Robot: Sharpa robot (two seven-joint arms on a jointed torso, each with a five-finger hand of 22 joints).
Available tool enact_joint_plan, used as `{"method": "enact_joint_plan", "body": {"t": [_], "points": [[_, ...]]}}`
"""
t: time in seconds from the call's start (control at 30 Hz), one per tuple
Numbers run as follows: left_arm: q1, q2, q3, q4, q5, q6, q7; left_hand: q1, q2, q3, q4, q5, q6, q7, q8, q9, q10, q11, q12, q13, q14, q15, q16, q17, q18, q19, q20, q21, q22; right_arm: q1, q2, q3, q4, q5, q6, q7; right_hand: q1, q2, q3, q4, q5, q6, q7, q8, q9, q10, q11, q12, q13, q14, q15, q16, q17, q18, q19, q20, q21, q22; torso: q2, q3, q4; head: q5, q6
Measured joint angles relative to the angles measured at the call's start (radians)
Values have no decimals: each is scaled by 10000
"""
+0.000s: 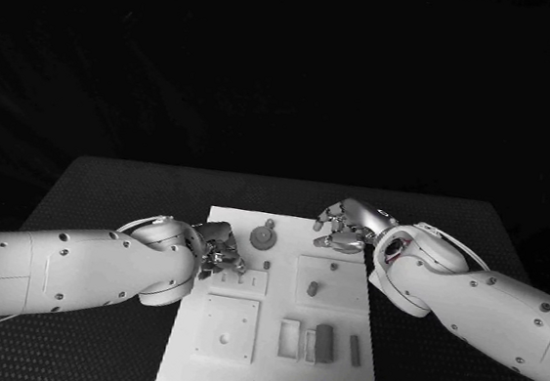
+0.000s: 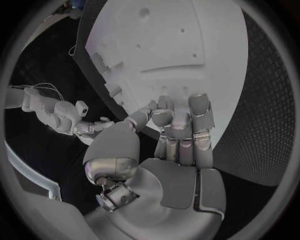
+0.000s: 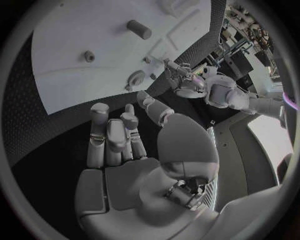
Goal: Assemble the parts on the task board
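The white task board (image 1: 270, 373) lies in the middle of the table. On it I see a round grey gear-like part (image 1: 263, 237) near the far edge, a small peg (image 1: 313, 286) in the middle and upright grey blocks (image 1: 324, 342) near the right. My left hand (image 1: 219, 249) hovers at the board's left edge, fingers (image 2: 180, 122) curled in with something held between them. My right hand (image 1: 343, 227) is at the board's far right corner, its fingers (image 3: 112, 132) curled too, holding nothing. The gear (image 3: 134, 77) and a peg (image 3: 139, 29) lie to its left.
A square raised plate (image 1: 226, 326) with a small round hole sits on the board's near left. A slim grey bar (image 1: 354, 349) stands beside the blocks. Black table (image 1: 118, 194) surrounds the board on all sides.
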Motion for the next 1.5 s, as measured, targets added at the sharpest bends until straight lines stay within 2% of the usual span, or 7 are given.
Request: {"method": "enact_joint_plan", "body": {"t": [0.67,0.8,0.87,0.9,1.0,1.1,1.5], "points": [[-21,109,2,-100,-181,406,-193,-79,-159,-91,217,-474,172,-172,-48,1,26,-48,59,-280,101,-186,154,-234,1,109,-74,0,81,-10,13,3,-6,4,3,0,0,0,0,0,0,1,0,0,0,16,15,0,-20,2,2,0,-10,1,-17,17,-36,-1,0,-5,7,-36,-72],[-25,135,3,-122,-196,492,-205,-195,-275,-183,407,-923,332,-332,-71,13,16,-71,91,-355,154,-240,230,-317,2,122,-87,1,94,-10,15,3,-6,5,7,0,0,0,0,0,0,1,0,0,0,16,15,0,-20,14,13,0,-10,1,-18,18,-36,-2,-1,-2,8,-38,-80],[-28,146,3,-138,-203,525,-212,-228,-415,-174,454,-988,379,-378,-73,633,10,-101,107,-383,153,-242,231,-354,3,123,-87,1,106,-11,16,3,-6,5,8,0,0,0,0,0,0,1,0,0,0,16,15,0,-27,14,14,0,-10,1,-18,18,-36,-1,-2,-2,9,-38,-81],[-29,149,3,-147,-206,535,-214,-252,-438,-200,480,-1007,394,-393,-73,669,10,-101,107,-395,153,-242,231,-368,3,122,-87,1,106,-11,17,3,-5,5,9,0,0,0,0,0,0,1,0,1,0,16,15,0,-29,14,14,0,-10,2,-18,18,-36,-2,-2,-2,9,-38,-81],[-31,153,3,-164,-216,568,-224,-315,-603,-238,584,-1170,533,-499,-78,1422,13,-105,145,-435,191,-281,262,-412,4,123,-88,1,115,-11,19,4,-5,5,9,-1,0,0,0,0,0,1,-1,0,0,16,15,0,-29,15,14,0,-9,1,-18,18,-36,-2,-4,-2,8,-45,-82],[-32,176,3,-207,-222,592,-241,-343,-632,-235,611,-1198,611,-548,-78,1520,29,-121,175,-448,206,-361,277,-429,6,125,-89,1,120,-11,20,4,-4,6,10,-2,0,0,0,0,0,1,0,0,0,16,15,0,-29,15,15,0,-9,1,-18,18,-36,-2,-5,3,7,-56,-78],[-32,257,3,-270,-222,712,-299,-291,-764,-249,649,-1198,618,-545,-78,1526,33,-124,175,-487,210,-368,277,-484,6,125,-89,-35,129,-11,16,4,-8,11,17,-6,0,0,27,28,0,1,-1,1,0,17,15,0,-46,16,16,0,-18,2,-19,20,-36,-2,-7,4,7,-58,-81]]}}
